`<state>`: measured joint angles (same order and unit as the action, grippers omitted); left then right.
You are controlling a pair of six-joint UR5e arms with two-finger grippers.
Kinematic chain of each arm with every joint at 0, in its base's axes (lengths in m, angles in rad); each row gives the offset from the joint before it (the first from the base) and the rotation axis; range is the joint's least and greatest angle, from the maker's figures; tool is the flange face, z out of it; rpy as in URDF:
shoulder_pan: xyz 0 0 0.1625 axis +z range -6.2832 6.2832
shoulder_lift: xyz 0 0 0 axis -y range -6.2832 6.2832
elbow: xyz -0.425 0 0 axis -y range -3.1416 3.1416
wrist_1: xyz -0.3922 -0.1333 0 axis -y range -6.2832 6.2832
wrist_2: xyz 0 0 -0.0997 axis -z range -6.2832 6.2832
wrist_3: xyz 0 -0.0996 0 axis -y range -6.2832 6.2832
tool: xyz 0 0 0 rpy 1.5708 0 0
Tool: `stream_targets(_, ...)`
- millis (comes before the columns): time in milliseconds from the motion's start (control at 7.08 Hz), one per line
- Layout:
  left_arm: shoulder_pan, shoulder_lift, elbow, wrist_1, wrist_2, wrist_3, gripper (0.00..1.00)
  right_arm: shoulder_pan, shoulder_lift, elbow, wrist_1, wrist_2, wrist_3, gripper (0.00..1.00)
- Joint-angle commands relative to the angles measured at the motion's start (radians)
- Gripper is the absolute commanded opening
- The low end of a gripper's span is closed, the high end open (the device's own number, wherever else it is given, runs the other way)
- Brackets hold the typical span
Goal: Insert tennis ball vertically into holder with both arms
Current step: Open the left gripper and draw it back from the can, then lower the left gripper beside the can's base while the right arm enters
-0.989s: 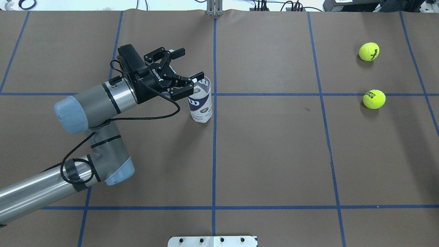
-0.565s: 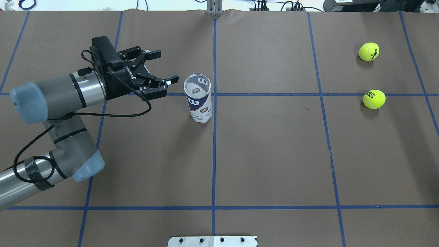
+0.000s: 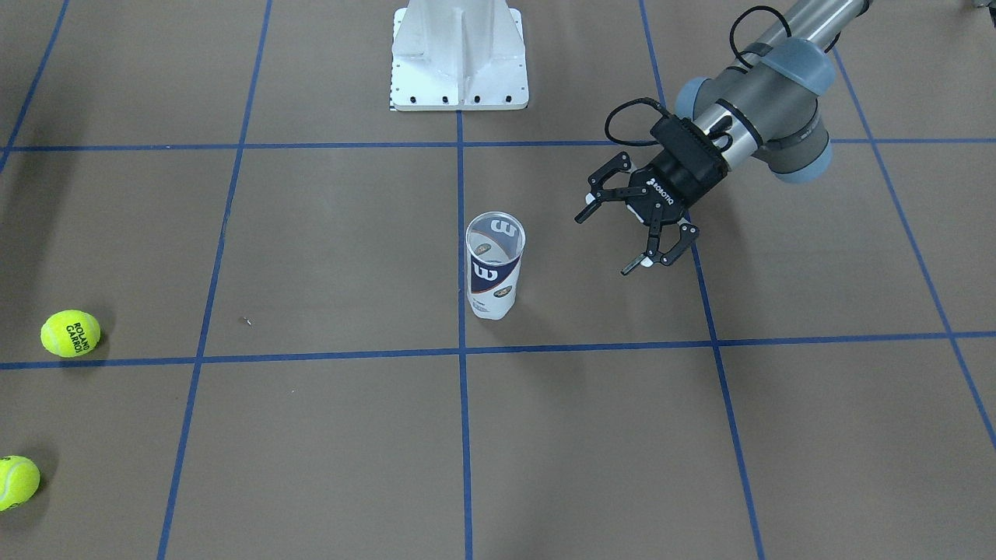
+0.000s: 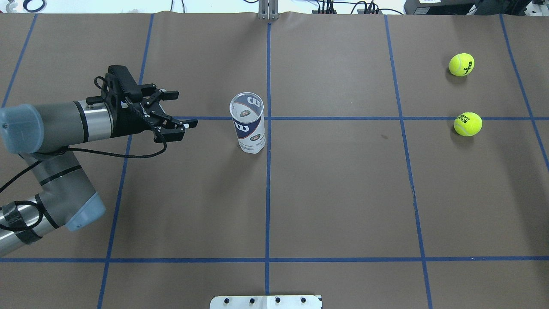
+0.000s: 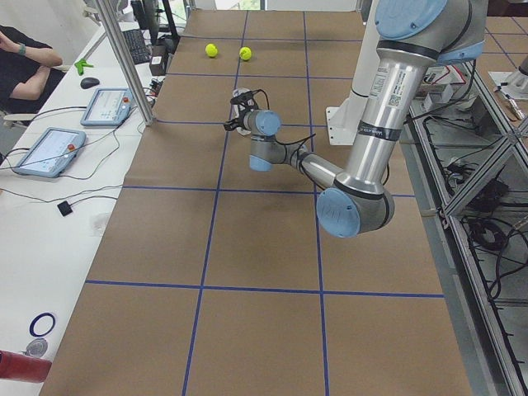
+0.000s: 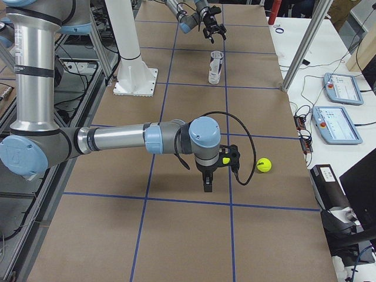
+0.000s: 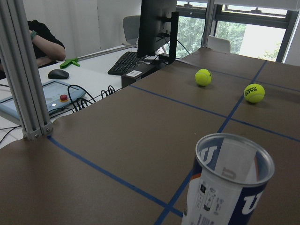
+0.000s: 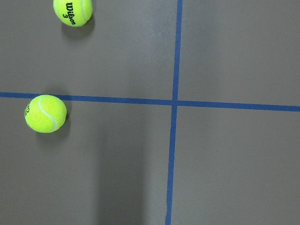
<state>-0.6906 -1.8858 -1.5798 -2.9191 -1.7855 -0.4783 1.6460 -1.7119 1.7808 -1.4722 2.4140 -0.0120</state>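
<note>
**Left gripper withdrawn from holder; ball not yet picked up**

Since the earlier frames, the left gripper has backed away from the holder. One second ago its fingers were at the can's rim. It now hangs well apart from the can, toward the robot's left side.

1. Left gripper: the fingers are spread wide and hold nothing. The front-facing view confirms the spread fingers, pointing toward the can from above the table.

2. Holder: it stands upright with its mouth upward, just beside the centre blue tape line. Nothing touches it. The left wrist view looks across its silver rim, and no ball is visible inside the clear upper section.

3. Tennis ball: the ROLAND GARROS ball rests on the table at the robot's far right, on a blue tape line and well apart from the holder. No gripper is in contact with it. A second ball, marked Wilson, lies near it, farther from the robot.

4. Right gripper: it appears only in the exterior right view, pointing down above the table near the balls. Whether its fingers are apart or together cannot be told. Its wrist camera looks straight down on both balls, the lettered one touching the tape line.
</note>
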Motion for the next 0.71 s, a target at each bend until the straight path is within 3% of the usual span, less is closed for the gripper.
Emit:
stream_targets(0,0.044,-0.002,0.047,0.003,0.001,-0.017,0.99,-0.002,-0.009,-0.004,0.039,0.0,0.001,0.99)
stream_targets(565,0.092,-0.024,0.052,0.003,0.005,-0.017,0.99,-0.11,0.002,0.003,0.038,0.003,0.065,0.99)
